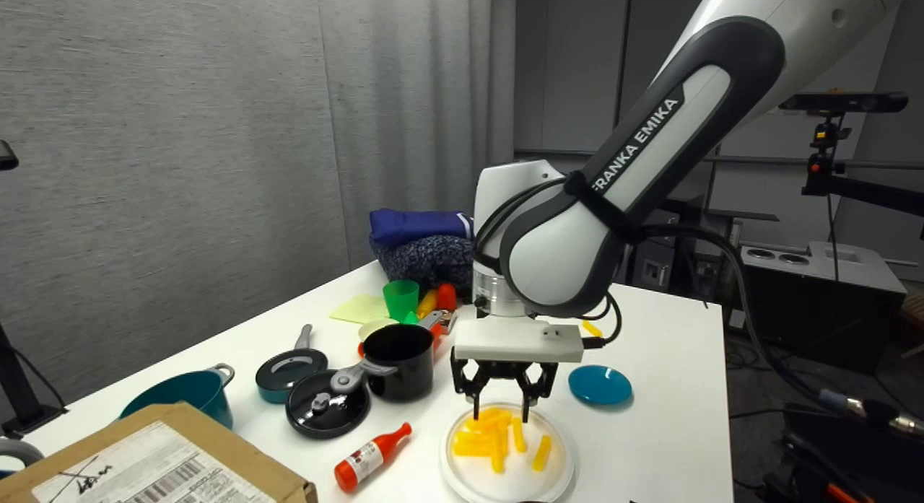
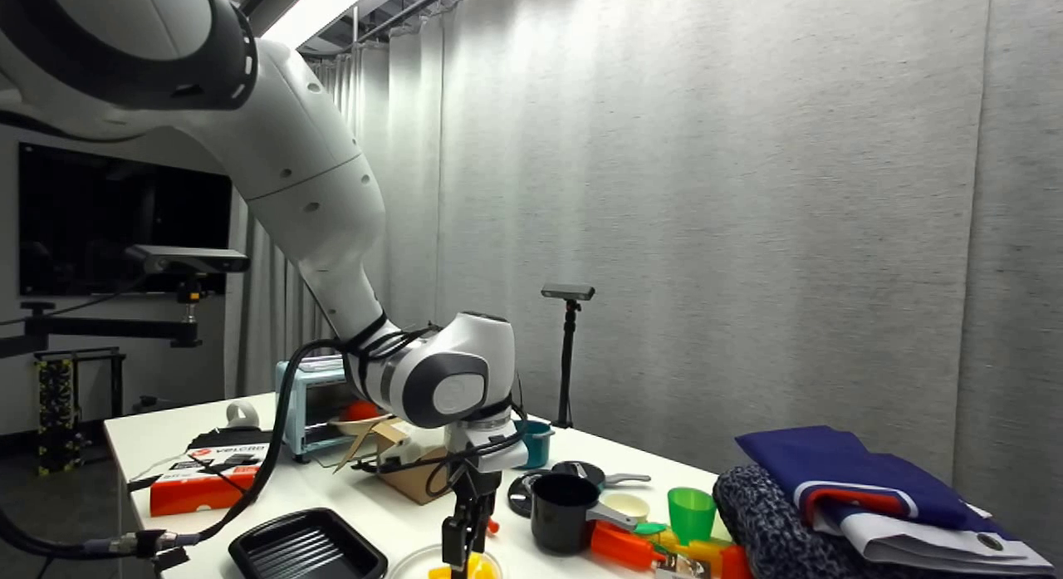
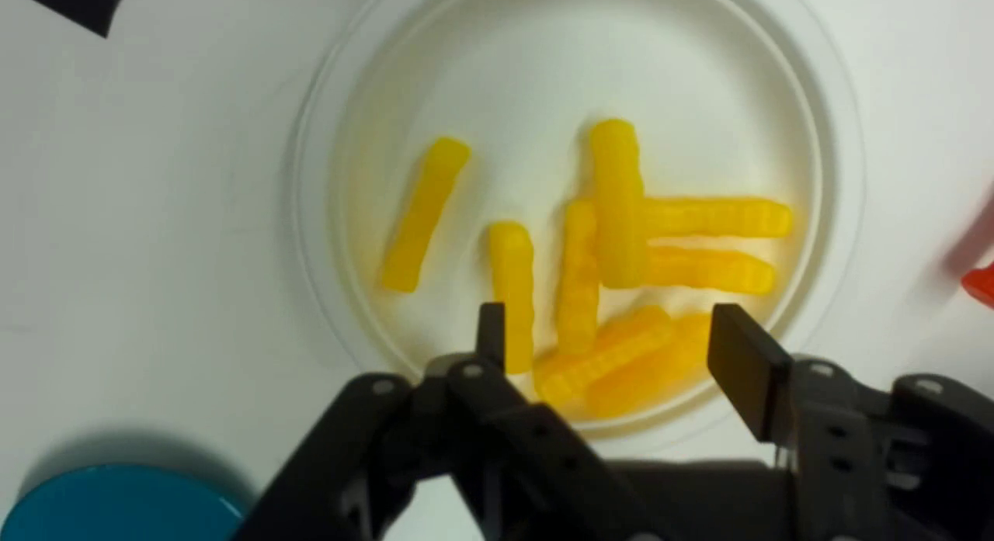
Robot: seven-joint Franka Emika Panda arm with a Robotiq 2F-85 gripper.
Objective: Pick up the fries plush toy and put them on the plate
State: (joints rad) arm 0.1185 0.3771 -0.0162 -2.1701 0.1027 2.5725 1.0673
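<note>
Only an exterior view catches the orange box (image 2: 199, 492), while the tool (image 1: 501, 416) stands wide over fries (image 3: 619, 207) on the plate (image 3: 699, 98).

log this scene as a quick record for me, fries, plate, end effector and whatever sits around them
target: fries, several, yellow, some overlapping
location: on the white plate, inside its rim
grasping part: end effector open over the plate, gripping no fry
loose piece: yellow stick on the table, possibly another fry
near plate: teal dish and red bottle on its side, neither touching the plate
cookware: black pot, upright, uncovered
</note>
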